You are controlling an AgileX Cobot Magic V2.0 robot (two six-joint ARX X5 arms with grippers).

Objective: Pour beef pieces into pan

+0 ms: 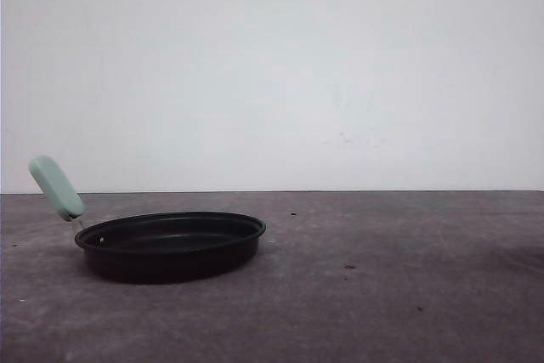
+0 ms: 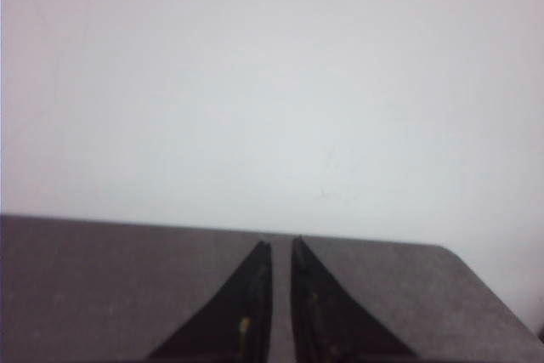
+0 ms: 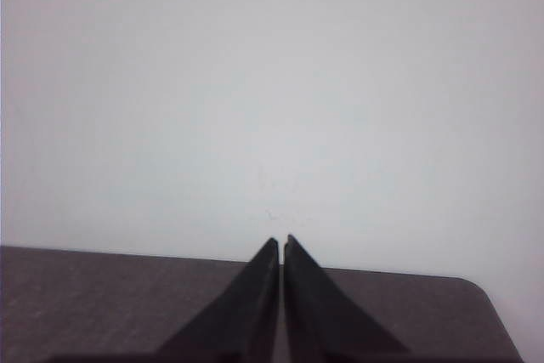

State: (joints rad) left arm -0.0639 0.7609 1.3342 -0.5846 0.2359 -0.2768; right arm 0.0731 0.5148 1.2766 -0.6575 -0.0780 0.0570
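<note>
The black pan (image 1: 223, 252) rests on the dark table at the left of the front view. Its mint-green handle (image 1: 56, 187) sticks up and to the left. What I can see of its inside looks bare. The beef pieces are out of view. In the left wrist view my left gripper (image 2: 281, 244) hovers over bare table, its black fingers (image 2: 248, 312) drawn together with a thin slit between them and nothing in it. In the right wrist view my right gripper (image 3: 281, 240) is shut on nothing, pointing toward the far table edge and the white wall.
The dark grey table (image 1: 382, 278) stretches to the right of the pan, with a few small specks (image 1: 349, 267) on it. A plain white wall (image 1: 297, 65) stands behind the far edge. A rounded table corner (image 2: 450, 251) lies ahead of the left gripper.
</note>
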